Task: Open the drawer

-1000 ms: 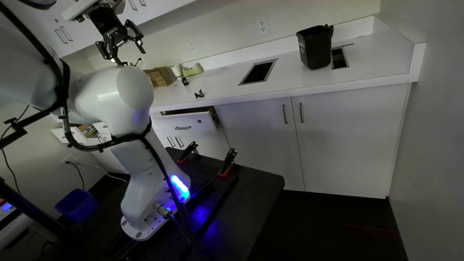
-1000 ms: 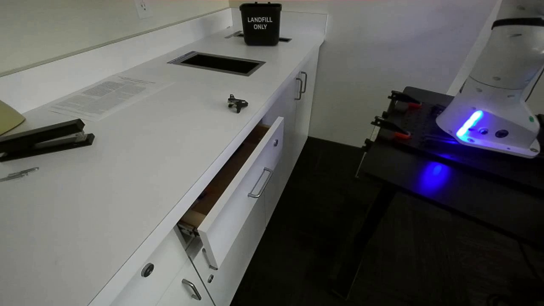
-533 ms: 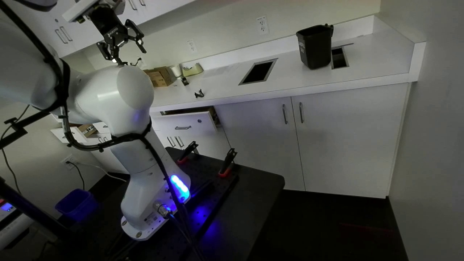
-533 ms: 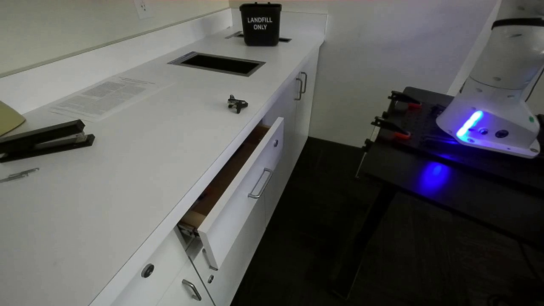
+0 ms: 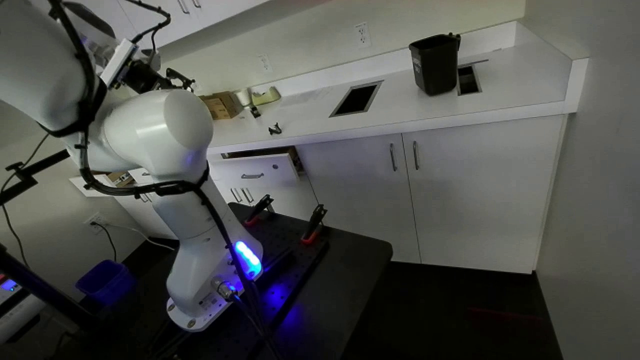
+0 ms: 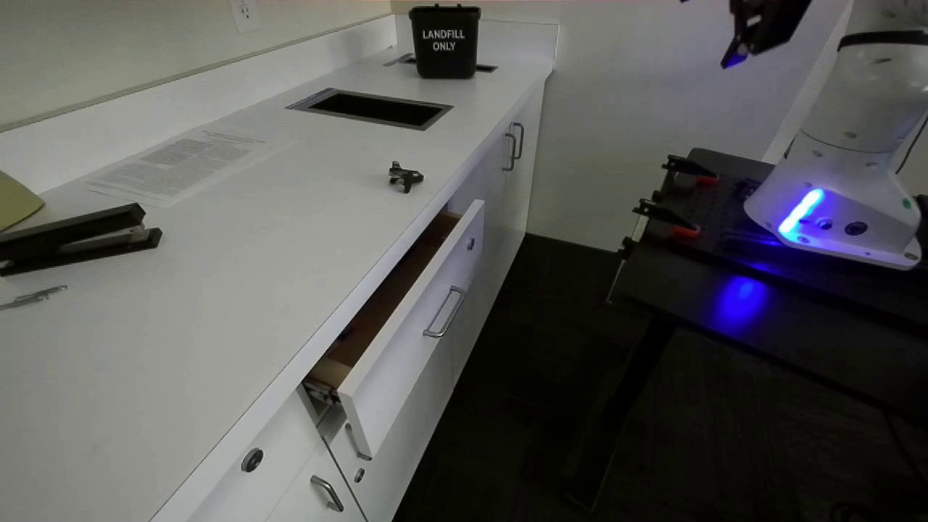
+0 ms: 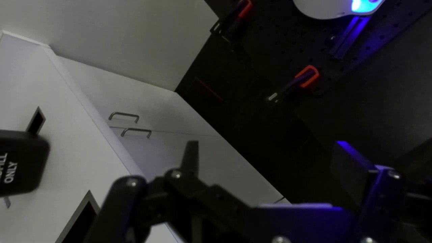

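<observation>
Nearest in an exterior view stood the white arm [image 5: 165, 125], a blue light [image 5: 249, 260] glowing on its base [image 5: 205, 295], which rested on a black worktop [image 5: 345, 260]. Two black-and-red clamps [image 5: 316, 222] sat along the far edge of that surface. The arm hid much of the pincer [image 7: 266, 155] there, but the wrist view showed its fingers [image 7: 191, 158] spread wide, with a white cabinet front [image 7: 229, 175] and dark floor [image 7: 256, 155] visible between them. Part of the pincer also showed, cropped, at the top of an exterior view, well apart from the drawer [image 6: 406, 348].

The drawer jutted partway out from under the front edge of the white worktop [image 6: 239, 290] in both exterior views. Its flat front carried a bar handle [image 6: 452, 315] and a round lock [image 6: 470, 244]; its inside was brown, with a pale tan side. Next to it, tall cabinet doors [image 5: 360, 200] stood closed.

On the white worktop lay a slim silvery item [image 6: 36, 296], a black stapler [image 6: 72, 230] and, beyond them, a printed sheet [image 6: 174, 163]. A small dark object [image 6: 404, 177], its kind unclear, lay near the front edge, close to the drawer's far end. Past it a framed opening [image 6: 373, 110] was set into the surface, and farther still stood an upright black bin [image 6: 444, 61] lettered "LANDFILL ONLY". A wall socket [image 5: 362, 35] showed on the pale wall [image 5: 300, 40] behind.
</observation>
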Action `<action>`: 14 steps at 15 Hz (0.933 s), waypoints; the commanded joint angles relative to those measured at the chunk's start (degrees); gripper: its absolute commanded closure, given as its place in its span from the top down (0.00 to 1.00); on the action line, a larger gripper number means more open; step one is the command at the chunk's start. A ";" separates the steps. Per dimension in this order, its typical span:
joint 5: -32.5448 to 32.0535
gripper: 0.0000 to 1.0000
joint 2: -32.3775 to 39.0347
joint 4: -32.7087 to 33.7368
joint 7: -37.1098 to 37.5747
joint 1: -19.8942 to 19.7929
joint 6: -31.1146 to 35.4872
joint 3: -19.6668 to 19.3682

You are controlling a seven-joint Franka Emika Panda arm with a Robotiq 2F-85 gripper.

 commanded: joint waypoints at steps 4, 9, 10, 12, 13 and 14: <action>-21.88 1.00 21.13 0.85 20.28 -2.90 12.24 11.27; -23.80 1.00 23.19 0.12 21.88 -0.07 13.32 8.06; -23.91 1.00 23.82 0.41 21.88 -0.17 13.34 7.88; -23.90 1.00 23.99 0.76 21.87 -0.18 13.34 7.84; -27.12 1.00 26.17 1.88 24.03 0.02 9.19 8.36; -30.78 1.00 28.39 2.58 25.92 0.52 6.19 8.72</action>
